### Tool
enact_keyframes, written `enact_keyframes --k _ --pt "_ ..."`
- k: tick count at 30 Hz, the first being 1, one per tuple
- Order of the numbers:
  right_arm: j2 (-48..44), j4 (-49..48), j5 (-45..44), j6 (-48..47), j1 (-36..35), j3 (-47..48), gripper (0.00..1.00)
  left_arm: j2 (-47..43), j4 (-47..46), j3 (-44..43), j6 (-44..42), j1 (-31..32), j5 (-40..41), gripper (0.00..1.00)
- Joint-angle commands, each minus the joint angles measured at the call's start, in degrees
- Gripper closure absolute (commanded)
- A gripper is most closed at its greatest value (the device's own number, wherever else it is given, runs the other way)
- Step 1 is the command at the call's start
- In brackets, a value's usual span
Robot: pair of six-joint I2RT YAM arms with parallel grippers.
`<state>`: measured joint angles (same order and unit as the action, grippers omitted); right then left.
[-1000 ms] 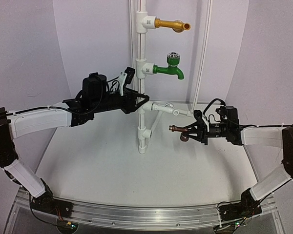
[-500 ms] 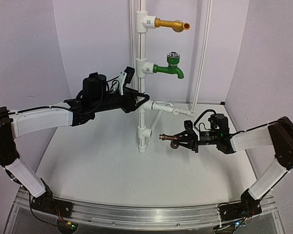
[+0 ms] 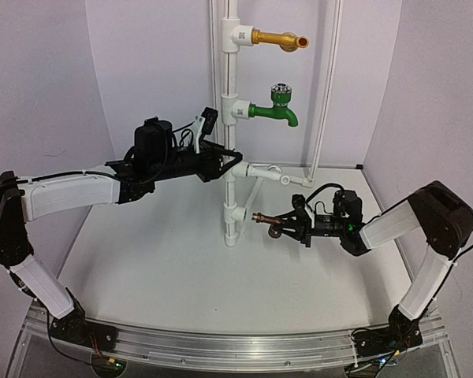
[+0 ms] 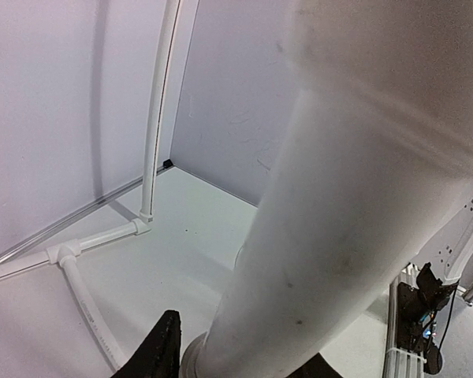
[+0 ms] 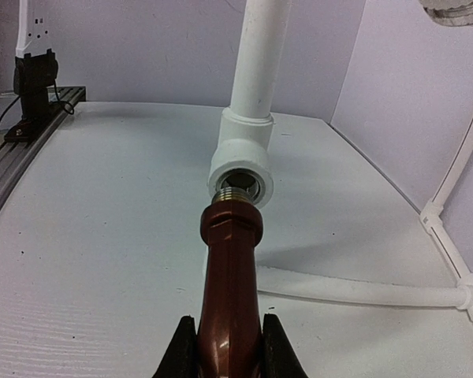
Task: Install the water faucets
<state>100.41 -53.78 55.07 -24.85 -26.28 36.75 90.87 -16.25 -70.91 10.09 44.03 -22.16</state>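
1. Top view: the right end effector [image 3: 290, 227] has carried the copper tap [image 3: 266, 220] leftward toward the lowest socket [image 3: 237, 213]; the left end effector [image 3: 223, 166] clamps the upright pipe [image 3: 230, 94].
2. Left wrist: that pipe fills its jaws.
3. Right wrist: the clamped tap's long axis points straight ahead at the socket's mouth.

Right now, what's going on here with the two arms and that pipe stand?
The right hand holds a small brown faucet, its threaded end lined up at the mouth of the lowest fitting on the white pipe. The left hand is clamped on that pipe higher up. A gold faucet and a green faucet already sit in the two upper fittings.
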Motion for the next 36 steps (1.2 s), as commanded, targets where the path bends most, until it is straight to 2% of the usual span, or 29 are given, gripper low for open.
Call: enact_keyframes --k 1,16,36 --pt "1.4 -6.7 -1.7 2.0 -1.5 2.0 1.0 1.0 -2.3 -2.2 8.9 -0.3 -2.7 0.91" --pt "3.7 -6.6 -3.8 1.7 -2.9 4.4 1.0 1.9 -2.4 -2.0 9.2 -0.3 -4.3 1.0" --pt "2.4 -0.8 -6.2 1.2 -3.7 5.4 1.0 0.5 -2.6 -1.9 10.0 -0.3 -5.8 1.0"
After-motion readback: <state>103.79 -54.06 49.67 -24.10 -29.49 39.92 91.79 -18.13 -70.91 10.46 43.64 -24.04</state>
